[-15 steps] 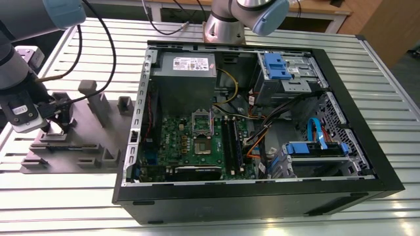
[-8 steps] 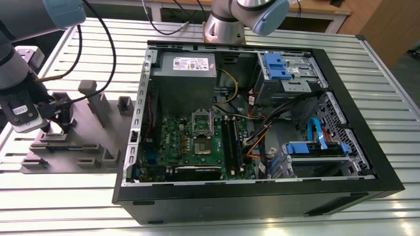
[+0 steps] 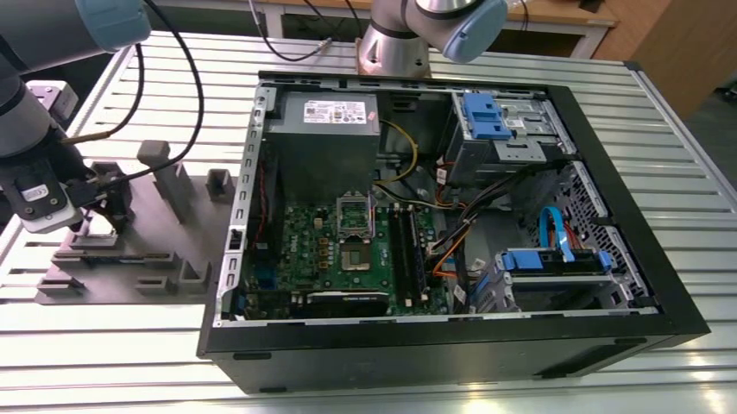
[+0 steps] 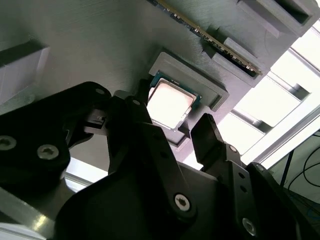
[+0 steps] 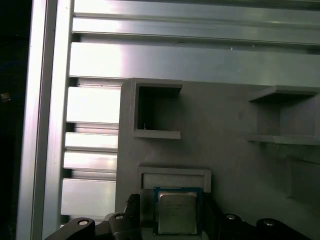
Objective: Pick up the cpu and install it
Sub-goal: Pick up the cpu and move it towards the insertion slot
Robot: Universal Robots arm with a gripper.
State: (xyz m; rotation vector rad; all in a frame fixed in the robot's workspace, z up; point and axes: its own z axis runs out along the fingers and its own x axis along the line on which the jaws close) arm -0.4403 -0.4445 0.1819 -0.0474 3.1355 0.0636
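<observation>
My gripper: the black two-fingered gripper hangs over a fixture at the exterior view's left, its jaws apart and clamped on nothing.
My fingers: one black finger stands on each side of the chip, near its edges. In the first wrist view a slim gap shows on both sides.
The cpu: the small flat square chip with a silvery metal top and a pale rim lies flat between my fingers, seated in a shallow pocket.
Pocket: a raised grey plastic frame borders the chip.
Fixture: the dark grey plastic plate carries upright posts and slots. A thin board with a gold edge stands in one slot near the pocket.
Table: the fixture rests on a ribbed aluminium surface.
Case: an open black computer tower lies on its side just beside the fixture.
Motherboard: a green circuit board sits inside the case, and its silver rectangular socket frame is well apart from the cpu.
</observation>
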